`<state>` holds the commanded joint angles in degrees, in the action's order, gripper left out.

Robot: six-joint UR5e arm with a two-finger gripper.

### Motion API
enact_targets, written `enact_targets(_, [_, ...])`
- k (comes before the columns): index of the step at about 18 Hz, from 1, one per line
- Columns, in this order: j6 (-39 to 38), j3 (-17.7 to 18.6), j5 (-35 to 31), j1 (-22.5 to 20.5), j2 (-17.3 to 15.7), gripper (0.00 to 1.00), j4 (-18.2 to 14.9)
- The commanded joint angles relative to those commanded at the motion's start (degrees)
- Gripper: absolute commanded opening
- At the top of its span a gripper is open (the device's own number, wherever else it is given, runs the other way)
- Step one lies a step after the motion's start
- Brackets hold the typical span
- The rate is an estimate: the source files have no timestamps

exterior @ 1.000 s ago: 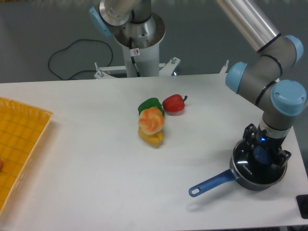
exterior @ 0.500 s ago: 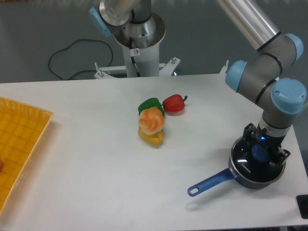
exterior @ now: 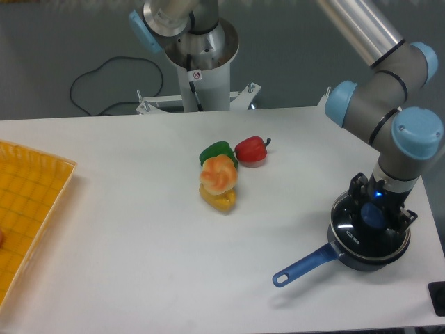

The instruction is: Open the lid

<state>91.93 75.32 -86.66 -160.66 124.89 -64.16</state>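
The lid point(exterior: 356, 233) is round dark glass with a metal rim and small white lettering. It sits over the blue-handled saucepan point(exterior: 311, 263) at the table's right front, about centred on the pan's body. My gripper point(exterior: 373, 214) comes straight down onto the lid's centre. Its black fingers point(exterior: 357, 198) stand on either side of the blue knob point(exterior: 373, 215) and are shut on it. The pan's inside is hidden by the lid.
A red pepper point(exterior: 251, 149), a green pepper point(exterior: 216, 152), an orange-white piece point(exterior: 218, 174) and a yellow one point(exterior: 218, 200) cluster mid-table. A yellow tray point(exterior: 31, 205) lies at the left edge. The robot base point(exterior: 201, 52) stands behind the table. A dark object point(exterior: 438, 298) sits at the right front corner.
The gripper and the lid have shifted slightly upward together. The vegetables and tray have not moved.
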Motion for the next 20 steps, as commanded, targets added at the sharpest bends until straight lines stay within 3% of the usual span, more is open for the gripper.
enact_targets(8, [-0.79, 0.52, 1.76, -0.62, -1.14, 0.67, -0.88])
enact_targets(15, [-0.79, 3.34, 1.32, -0.97, -4.92, 0.67, -1.32])
enact_targets(20, [-0.53, 3.51, 0.53, -1.14, -5.36, 0.67, -1.59])
